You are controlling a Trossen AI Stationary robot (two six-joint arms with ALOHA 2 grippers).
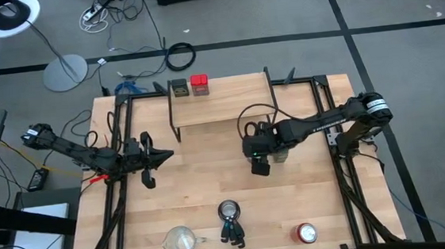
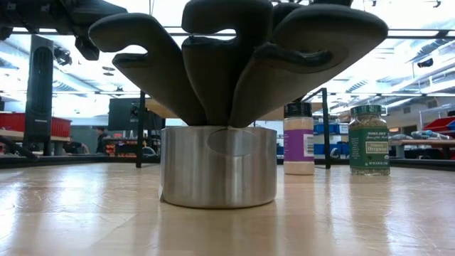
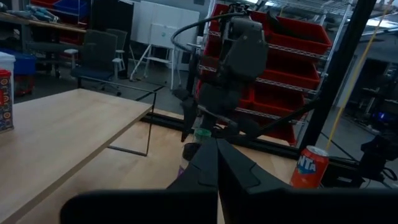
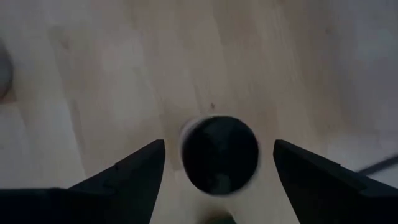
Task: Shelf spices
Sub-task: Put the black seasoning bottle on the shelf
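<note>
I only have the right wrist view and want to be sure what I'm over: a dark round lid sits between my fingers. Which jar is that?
Observer: That dark-lidded jar has a purple label; the green-lidded jar stands beside it.
Operator: What's on the shelf?
Observer: The olive tin and the red tin sit side by side at the shelf's end nearer the left arm.
Operator: And the left arm?
Observer: The left gripper is shut, holding nothing, in front of that end.

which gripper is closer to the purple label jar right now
Right. The right gripper hangs open directly above the purple-labelled jar, fingers either side of its dark lid. The left gripper sits shut, well off toward the table's left side.
</note>
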